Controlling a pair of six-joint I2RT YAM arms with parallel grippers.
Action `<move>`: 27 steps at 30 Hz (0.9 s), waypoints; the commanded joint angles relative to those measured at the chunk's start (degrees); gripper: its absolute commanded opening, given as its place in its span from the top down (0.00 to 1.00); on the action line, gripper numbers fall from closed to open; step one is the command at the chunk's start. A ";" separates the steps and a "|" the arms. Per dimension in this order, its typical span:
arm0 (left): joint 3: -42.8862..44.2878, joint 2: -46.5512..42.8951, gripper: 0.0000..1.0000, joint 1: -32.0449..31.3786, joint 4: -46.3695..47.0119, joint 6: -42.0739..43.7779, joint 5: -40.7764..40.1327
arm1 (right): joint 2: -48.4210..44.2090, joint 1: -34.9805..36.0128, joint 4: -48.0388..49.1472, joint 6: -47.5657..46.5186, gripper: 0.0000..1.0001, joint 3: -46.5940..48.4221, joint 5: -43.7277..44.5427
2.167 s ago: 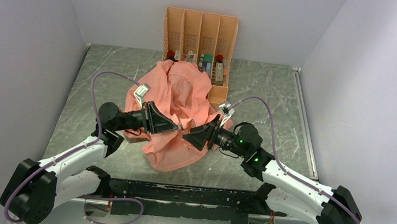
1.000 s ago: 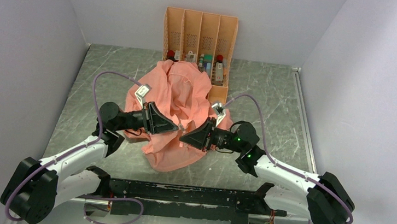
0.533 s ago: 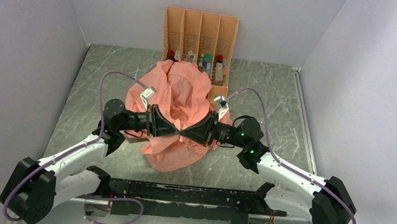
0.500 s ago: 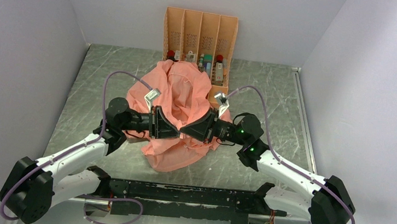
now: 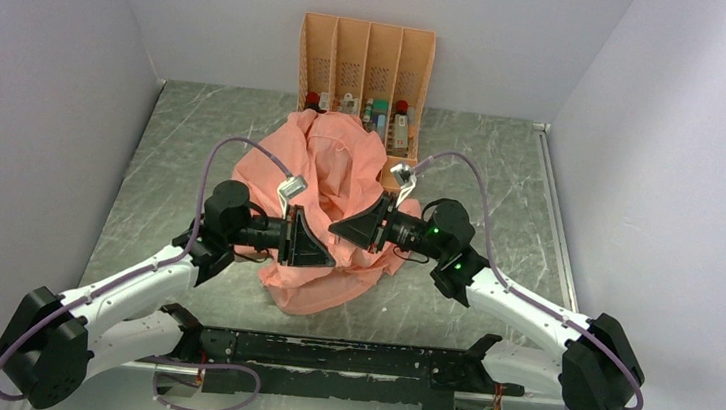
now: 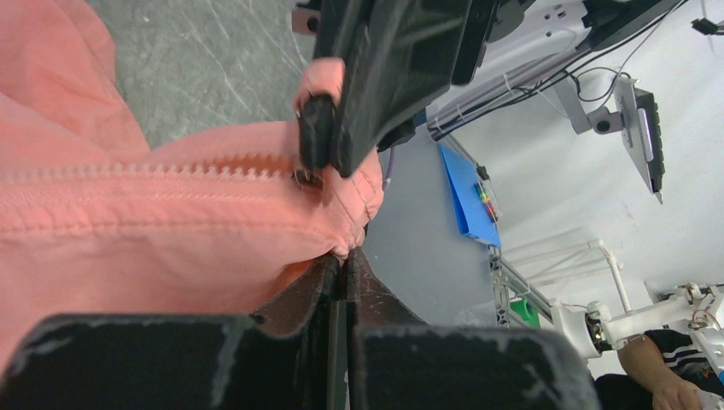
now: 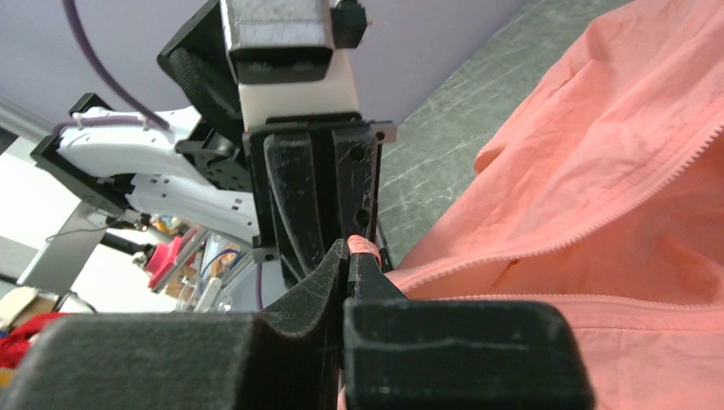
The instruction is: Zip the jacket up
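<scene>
The salmon-pink jacket (image 5: 327,166) lies bunched in the middle of the table. Its zipper teeth (image 6: 171,171) run across the left wrist view. My left gripper (image 5: 331,261) sits on the jacket's near part, shut on a fold of its edge beside the zipper (image 6: 346,259). My right gripper (image 5: 334,228) points left just beyond it. It is shut on a small pink tab at the zipper (image 7: 348,253), which also shows as a pink tab (image 6: 321,79) at its fingertips in the left wrist view. The two grippers' tips are almost touching.
An orange four-slot rack (image 5: 365,55) holding small bottles stands behind the jacket, against the back wall. Grey walls close in the left, right and back sides. A black rail (image 5: 344,356) runs along the near edge between the arm bases.
The left gripper has slid right and toward the near edge, dragging the fabric. The right gripper has shifted slightly away and up. The left stayed shut throughout; the right has closed.
</scene>
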 commanded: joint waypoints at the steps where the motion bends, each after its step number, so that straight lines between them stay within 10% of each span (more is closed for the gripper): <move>1: 1.57 -0.43 0.92 -2.07 -6.13 3.79 0.29 | 0.33 -1.32 0.19 -2.12 1.00 2.98 6.30; 27: -2.53 -7.65 0.92 -11.05 -18.53 3.65 -9.97 | 6.21 -1.97 8.63 -15.15 1.00 10.09 29.16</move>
